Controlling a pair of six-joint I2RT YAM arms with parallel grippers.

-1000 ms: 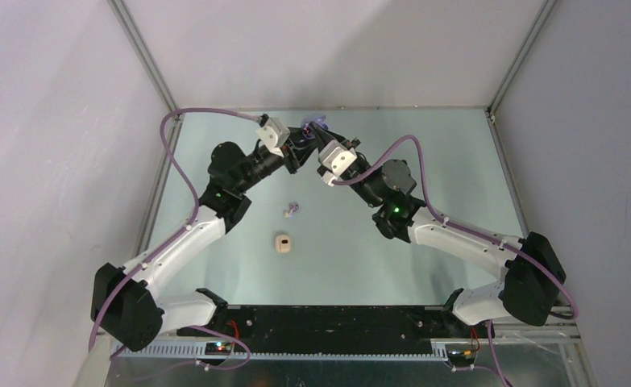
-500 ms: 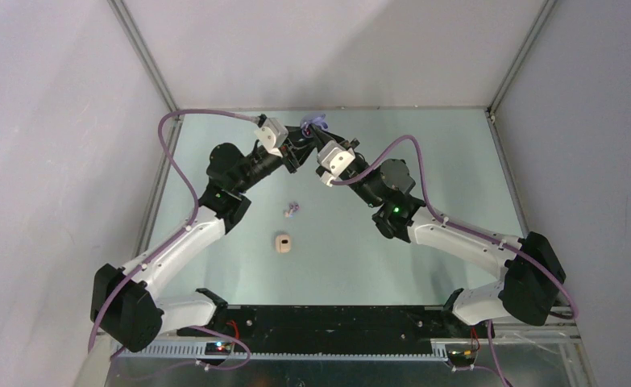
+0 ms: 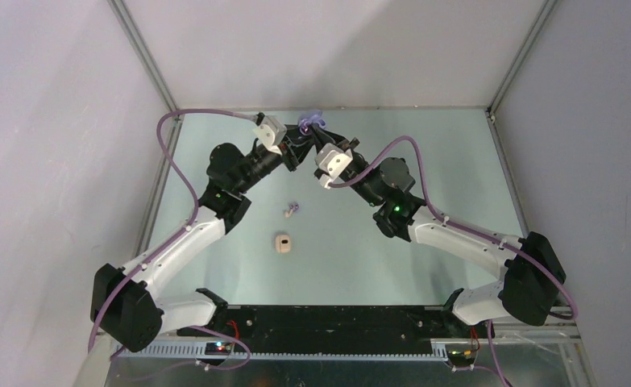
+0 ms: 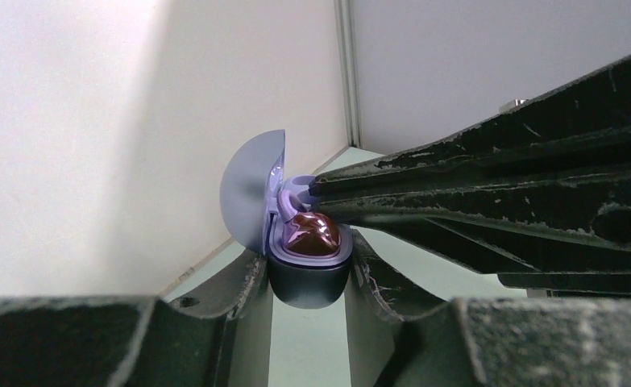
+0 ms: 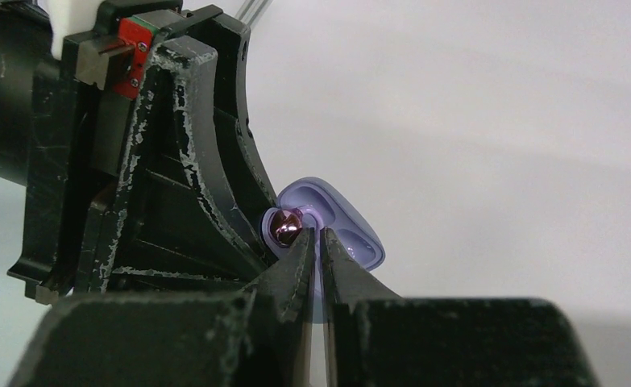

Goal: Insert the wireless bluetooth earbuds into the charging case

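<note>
My left gripper (image 4: 308,274) is shut on the dark base of a lilac charging case (image 4: 308,286), held off the table at the back. The case's lid (image 4: 254,189) stands open. One glossy purple earbud (image 4: 312,232) sits in a well of the case. My right gripper (image 5: 317,235) has its tips against the case just beside that earbud (image 5: 284,226). Only a thin slit separates its fingers and nothing shows between them. In the top view both grippers meet at the case (image 3: 309,122). One more tiny earbud lies on the table.
A small cream case (image 3: 281,243) lies on the green table, nearer the arm bases than the loose earbud. The back wall stands close behind the held case. Metal frame posts (image 3: 147,56) rise at the back corners.
The right gripper's fingers have parted by a hair. Both grippers and the lilac case have hardly moved.
</note>
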